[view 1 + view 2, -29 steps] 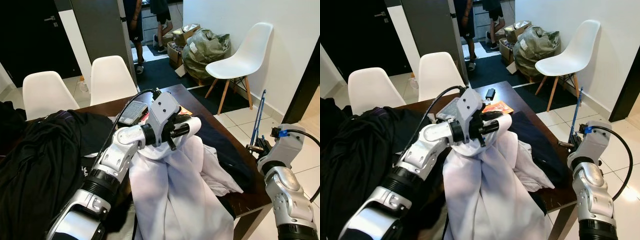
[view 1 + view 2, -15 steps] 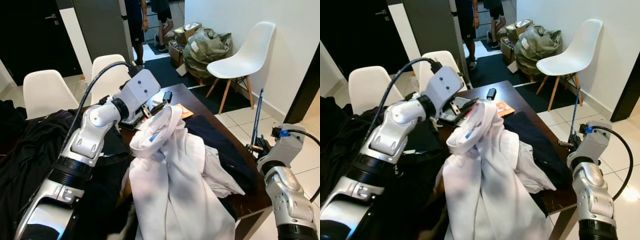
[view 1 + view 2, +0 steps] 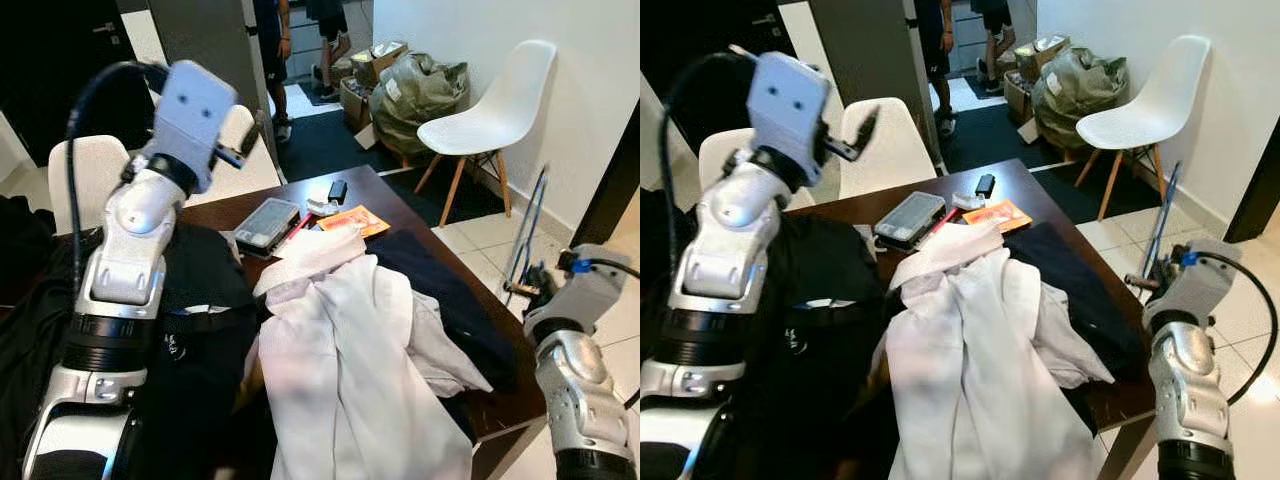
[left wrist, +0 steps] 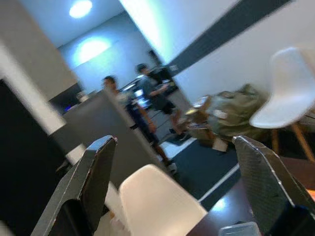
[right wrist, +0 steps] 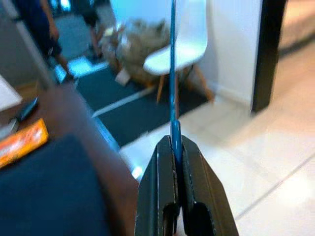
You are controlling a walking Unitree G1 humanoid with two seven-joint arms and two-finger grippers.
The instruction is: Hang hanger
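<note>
Lying rumpled across the dark table (image 3: 400, 205), a white garment (image 3: 350, 340) shows in the left eye view, the left gripper (image 3: 243, 152) raised above. In the left wrist view its fingers (image 4: 93, 177) gape wide, empty. In the right wrist view the right gripper (image 5: 175, 147) pinches the thin blue hanger (image 5: 173, 59), beside the table's edge.
</note>
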